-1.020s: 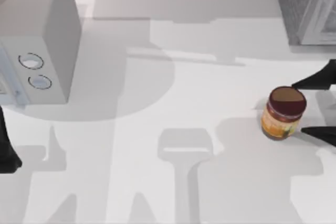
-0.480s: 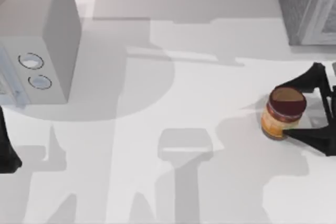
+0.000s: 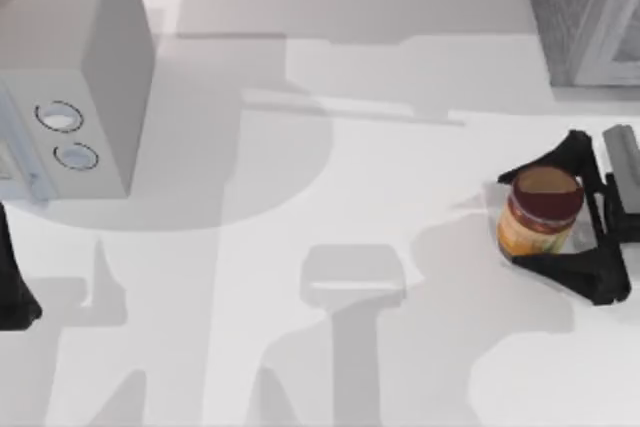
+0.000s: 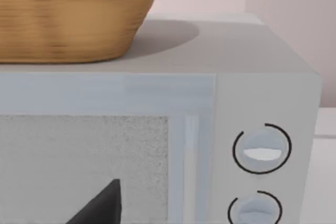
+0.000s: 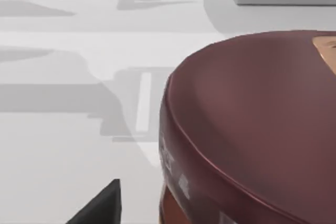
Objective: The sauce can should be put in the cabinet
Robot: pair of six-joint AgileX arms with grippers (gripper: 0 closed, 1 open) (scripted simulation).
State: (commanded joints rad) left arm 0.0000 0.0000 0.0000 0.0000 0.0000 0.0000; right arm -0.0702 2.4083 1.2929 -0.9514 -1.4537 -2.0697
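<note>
From above, I see a white table (image 3: 330, 367) crossed by pale grey shadows of the arms and other shapes. A pinkish wall runs along the far edge.

The sauce can (image 3: 540, 214) stands upright on the table at the right side. My right gripper (image 3: 515, 217) reaches in from the right edge with its fingers spread, one finger (image 3: 545, 160) on the far side of the can and the other on the near side. Both sit very close to the can's side; I cannot tell whether they touch it. The right wrist view looks across the can's maroon lid (image 5: 252, 124) at close range, with white table beyond.

The cabinet (image 3: 585, 12) occupies the far right corner, dark grey and speckled, with a paler framed panel facing the table. It is well apart from the can.

A pale grey microwave (image 3: 75, 77) with two round knobs (image 3: 60, 116) stands at the far left. The left wrist view shows a wicker basket (image 4: 73, 14) on top of it.

My left arm (image 3: 12, 277) is parked at the left edge, near the microwave front; I cannot tell how its gripper stands.
</note>
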